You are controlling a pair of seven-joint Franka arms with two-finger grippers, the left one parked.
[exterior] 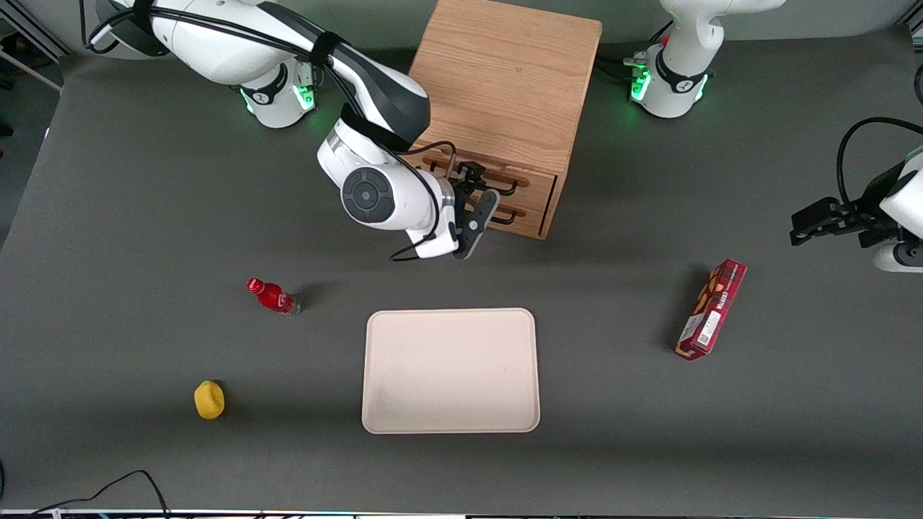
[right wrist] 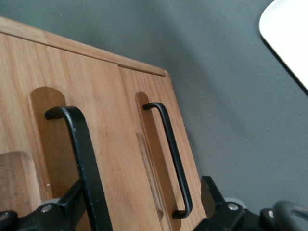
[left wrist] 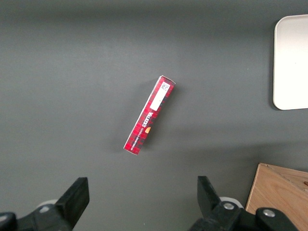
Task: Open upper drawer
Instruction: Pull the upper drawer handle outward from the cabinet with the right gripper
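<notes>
Tool at the cabinet front, fingers spread to either side of the upper drawer's black wire handle, not yet closed on it. Bottom drawer just beside, shut. On the bench nearer the front camera than the tool: cream tray, red bottle.
</notes>
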